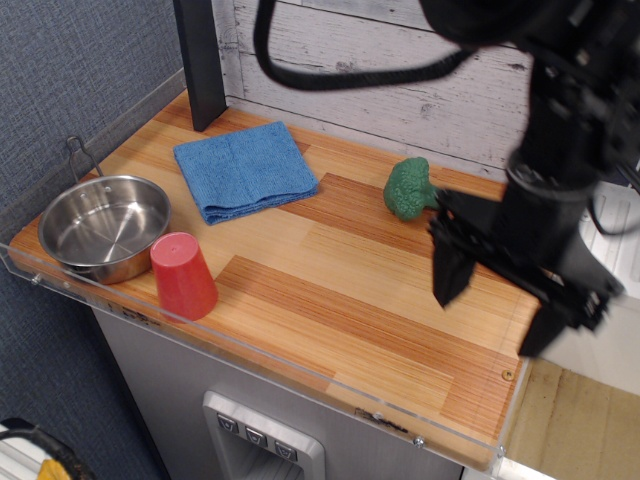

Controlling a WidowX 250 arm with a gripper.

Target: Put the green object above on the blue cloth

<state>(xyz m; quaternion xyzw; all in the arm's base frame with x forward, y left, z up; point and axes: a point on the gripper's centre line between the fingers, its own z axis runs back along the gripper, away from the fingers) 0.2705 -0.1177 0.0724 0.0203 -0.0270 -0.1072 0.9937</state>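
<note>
The green toy broccoli (408,189) lies on the wooden table near the back, right of the middle. The blue cloth (245,169) lies folded flat at the back left, with nothing on it. My gripper (492,308) hangs over the table's right side, in front of and to the right of the broccoli and apart from it. Its two black fingers (449,275) are spread wide and hold nothing.
A steel bowl (103,226) sits at the front left with an upside-down red cup (183,274) beside it. A black post (200,60) stands at the back left. A clear plastic rim (250,345) runs along the front edge. A white plank wall backs the table.
</note>
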